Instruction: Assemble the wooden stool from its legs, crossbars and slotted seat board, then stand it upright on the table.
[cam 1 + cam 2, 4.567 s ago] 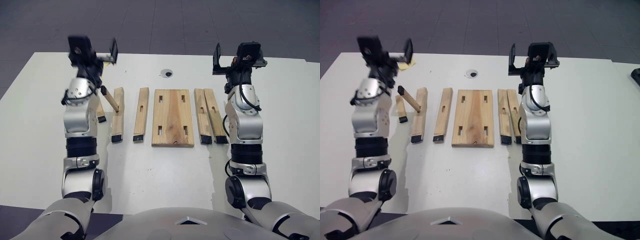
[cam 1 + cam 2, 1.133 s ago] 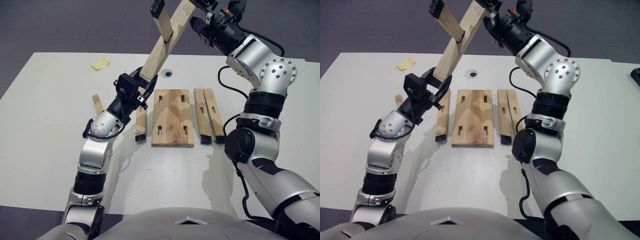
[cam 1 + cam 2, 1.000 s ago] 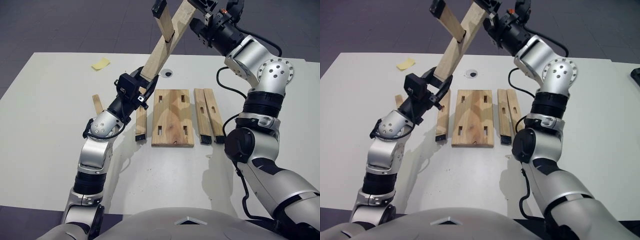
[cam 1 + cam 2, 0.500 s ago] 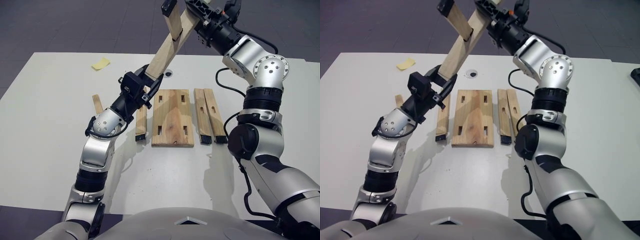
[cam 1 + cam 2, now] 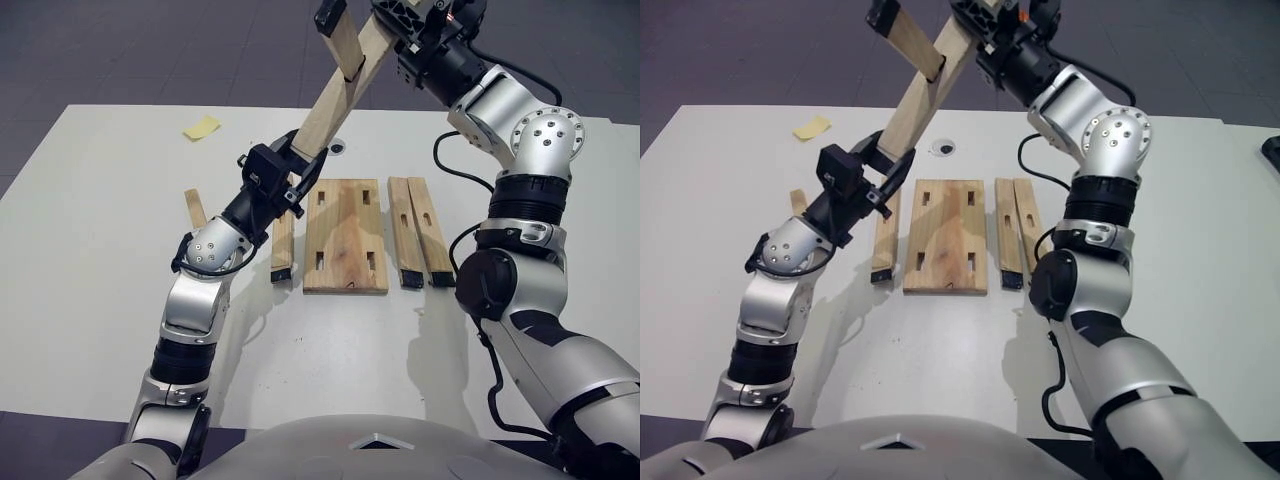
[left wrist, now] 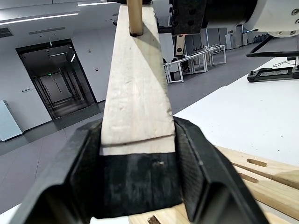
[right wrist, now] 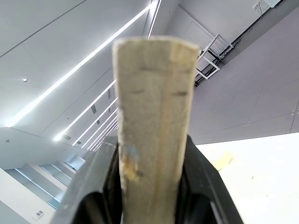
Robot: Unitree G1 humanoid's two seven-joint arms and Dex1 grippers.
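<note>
A long wooden leg [image 5: 330,95] slants up over the table, and a short crossbar [image 5: 342,38] with a black tip is stuck in its slot about halfway along. My left gripper [image 5: 296,162] is shut on the leg's lower end [image 6: 138,107]. High at the back, my right gripper [image 5: 398,22] is shut on the upper end [image 7: 152,116]. The slotted seat board [image 5: 345,235] lies flat mid-table. One leg [image 5: 283,240] lies to its left and two legs [image 5: 415,232] to its right. Another short crossbar [image 5: 194,208] lies farther left.
A yellow sticky note [image 5: 202,127] lies at the back left of the white table [image 5: 90,250]. A round cable hole [image 5: 338,147] sits behind the seat board. The table's front half is bare.
Since 4.6 s ago a leg with its crossbar has left the table and hangs between both grippers. Over the last second it shifted slightly right.
</note>
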